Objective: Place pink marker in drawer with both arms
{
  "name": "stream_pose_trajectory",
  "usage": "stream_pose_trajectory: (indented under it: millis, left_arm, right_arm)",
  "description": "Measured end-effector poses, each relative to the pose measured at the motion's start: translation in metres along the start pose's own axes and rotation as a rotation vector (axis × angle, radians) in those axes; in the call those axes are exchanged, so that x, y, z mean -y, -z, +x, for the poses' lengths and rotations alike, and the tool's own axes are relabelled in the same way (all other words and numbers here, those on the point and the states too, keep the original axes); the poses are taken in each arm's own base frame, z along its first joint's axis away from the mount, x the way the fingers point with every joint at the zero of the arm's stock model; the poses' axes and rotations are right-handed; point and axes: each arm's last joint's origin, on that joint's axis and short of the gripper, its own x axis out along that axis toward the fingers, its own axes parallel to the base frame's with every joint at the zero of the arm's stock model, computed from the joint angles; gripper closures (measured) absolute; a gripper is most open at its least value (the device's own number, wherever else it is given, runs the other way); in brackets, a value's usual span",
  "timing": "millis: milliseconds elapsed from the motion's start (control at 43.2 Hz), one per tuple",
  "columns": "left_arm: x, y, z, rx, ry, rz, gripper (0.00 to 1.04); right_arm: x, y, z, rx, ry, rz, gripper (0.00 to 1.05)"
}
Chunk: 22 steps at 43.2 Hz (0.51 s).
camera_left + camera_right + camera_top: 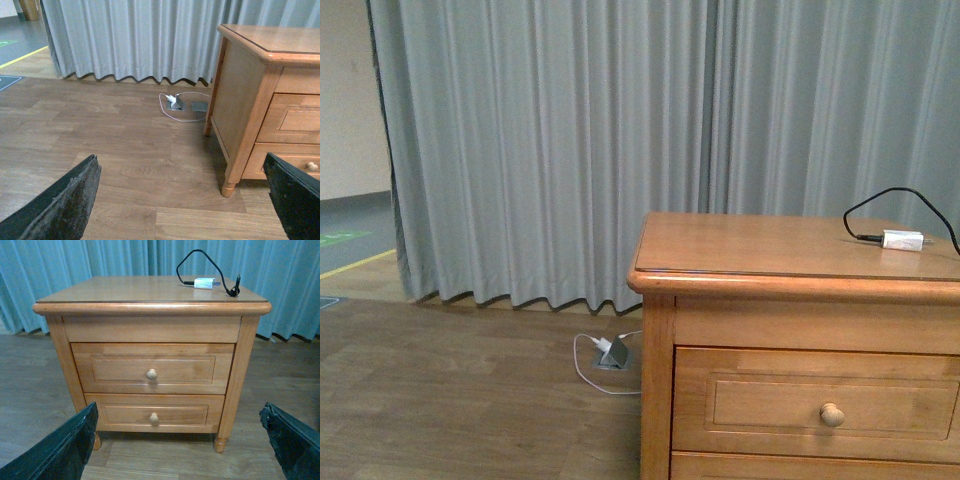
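Note:
The drawer (152,368) is the upper one of a honey-brown wooden nightstand, shut, with one round knob (151,374); the front view shows it at the lower right (820,402). The pink marker is out of view in every frame. My right gripper (182,440) hangs open in front of the nightstand, low near the floor, nothing between its black fingers (60,450). My left gripper (185,200) is open too, above the wooden floor to the left of the nightstand, its fingers (65,205) wide apart and empty. Neither arm shows in the front view.
A white charger plug (205,283) with a black cable lies on the nightstand top (750,245). A lower drawer (154,414) sits below the upper one. A floor socket with a white cable (175,102) lies near the grey curtain (620,130).

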Motion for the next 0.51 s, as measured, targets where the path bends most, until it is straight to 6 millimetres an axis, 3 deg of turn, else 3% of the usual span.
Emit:
stream_pose_trajectory:
  millis: [510]
  left_arm:
    - [0.0, 0.0, 0.0, 0.0, 0.0, 0.0, 0.06]
  right_arm:
    - [0.0, 0.0, 0.0, 0.0, 0.0, 0.0, 0.08]
